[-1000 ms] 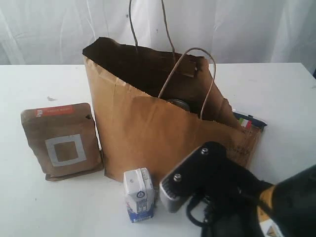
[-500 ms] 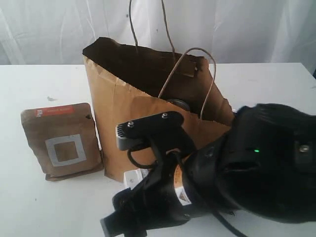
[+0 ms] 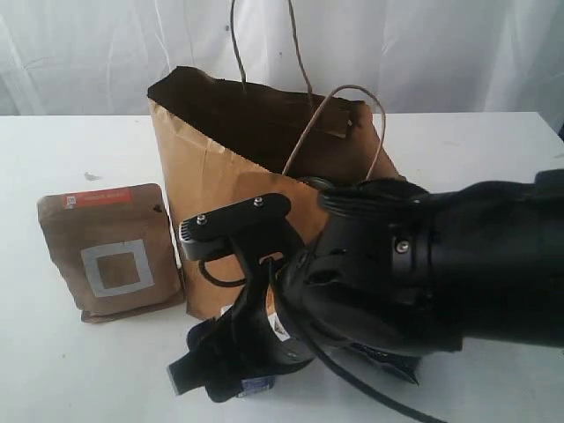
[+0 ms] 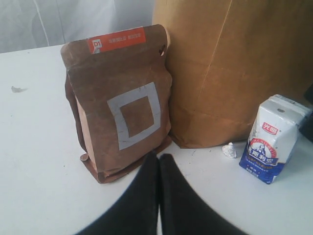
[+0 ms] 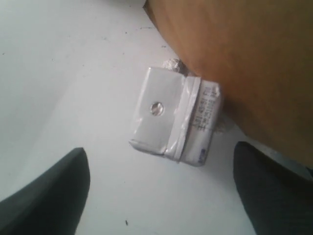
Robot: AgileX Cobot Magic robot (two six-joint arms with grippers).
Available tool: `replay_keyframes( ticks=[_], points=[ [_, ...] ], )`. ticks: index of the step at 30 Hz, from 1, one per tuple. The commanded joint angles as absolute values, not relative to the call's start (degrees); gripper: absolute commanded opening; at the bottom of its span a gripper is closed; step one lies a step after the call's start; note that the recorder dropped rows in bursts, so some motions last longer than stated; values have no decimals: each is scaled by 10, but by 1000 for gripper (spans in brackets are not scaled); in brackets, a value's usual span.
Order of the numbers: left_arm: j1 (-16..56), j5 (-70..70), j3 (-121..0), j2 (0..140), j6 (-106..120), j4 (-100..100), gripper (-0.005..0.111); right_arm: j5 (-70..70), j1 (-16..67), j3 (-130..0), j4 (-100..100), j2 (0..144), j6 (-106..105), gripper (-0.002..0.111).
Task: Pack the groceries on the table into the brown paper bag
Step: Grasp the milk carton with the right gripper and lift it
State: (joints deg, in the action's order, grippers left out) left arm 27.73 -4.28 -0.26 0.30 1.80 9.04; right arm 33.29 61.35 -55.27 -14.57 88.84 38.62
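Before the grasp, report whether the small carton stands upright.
Upright: the small carton stands on its base on the table, top panel uppermost.

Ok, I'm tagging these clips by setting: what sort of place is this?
Probably a robot lab or staged test bench rather than a home kitchen: a plain white table, a white curtain as backdrop, and a brown kraft pouch standing beside a brown paper bag.

White draped curtain at the back; small crumpled whitish scrap; tiny grey fleck well apart from it.
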Motion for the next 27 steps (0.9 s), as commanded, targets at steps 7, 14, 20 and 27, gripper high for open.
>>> replay_keyframes(
  ticks=[7,14,20,27],
  points=[
    [275,-45,0,0,14,91,1,335,602,-574,-168,913,402,74],
    [275,-44,0,0,14,91,1,360,587,-601,-181,948,402,74],
    [275,-44,0,0,14,91,1,339,583,-602,-179,972,402,74],
    [275,-44,0,0,14,91,1,325,582,-602,-175,995,402,50]
  ],
)
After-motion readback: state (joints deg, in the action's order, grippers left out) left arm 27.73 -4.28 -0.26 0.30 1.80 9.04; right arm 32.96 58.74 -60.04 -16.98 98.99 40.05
